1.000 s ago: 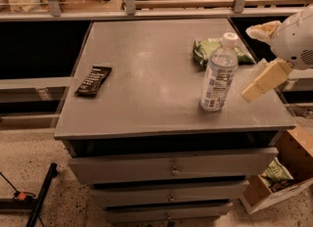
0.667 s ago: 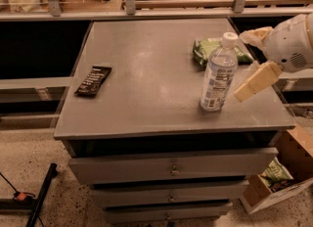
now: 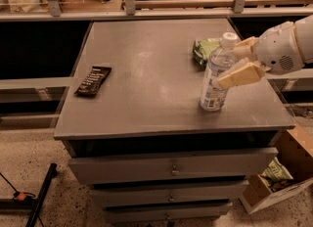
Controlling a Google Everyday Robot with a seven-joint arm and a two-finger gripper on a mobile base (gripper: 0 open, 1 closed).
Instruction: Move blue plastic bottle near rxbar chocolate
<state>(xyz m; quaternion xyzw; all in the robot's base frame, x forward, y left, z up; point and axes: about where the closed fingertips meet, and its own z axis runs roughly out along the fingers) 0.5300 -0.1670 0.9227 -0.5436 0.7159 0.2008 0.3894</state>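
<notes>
Barely started on the grey tabletop point(image 3: 146, 103). At its right side, hand point(image 3: 229, 64) spread open, straddling the upright blue plastic bottle point(image 3: 212, 94) (contact impossible to confirm); arm cut off by the frame edge. Left to do: grip, lift, carry over to the rxbar chocolate point(image 3: 93, 80), well apart near the left edge.
</notes>
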